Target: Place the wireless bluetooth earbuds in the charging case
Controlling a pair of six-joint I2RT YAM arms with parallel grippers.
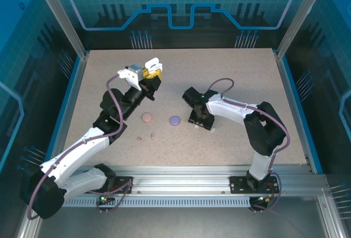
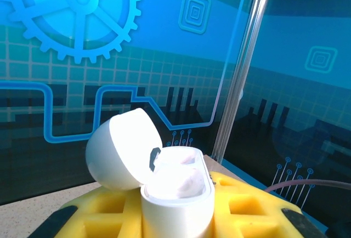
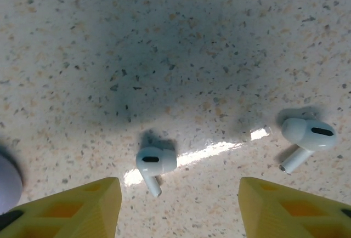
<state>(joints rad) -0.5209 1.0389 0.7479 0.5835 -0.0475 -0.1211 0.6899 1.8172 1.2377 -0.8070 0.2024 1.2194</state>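
My left gripper (image 2: 178,219) is shut on a white charging case (image 2: 178,197) and holds it raised over the far left of the table, also seen from above (image 1: 153,66). The case's lid (image 2: 123,149) is flipped open. My right gripper (image 3: 178,208) hangs open just above the table, its yellow fingertips (image 3: 71,208) wide apart. One white earbud (image 3: 155,164) lies between them, nearer the left finger. A second white earbud (image 3: 307,135) lies off to the right. Two tiny pink earbuds (image 1: 146,137) lie near the left arm.
A shut pink case (image 1: 147,117) and a shut purple case (image 1: 174,120) lie mid-table between the arms; the purple one's edge (image 3: 8,186) sits just left of my right gripper. A blue rim (image 1: 293,103) and metal posts bound the speckled table (image 1: 236,73).
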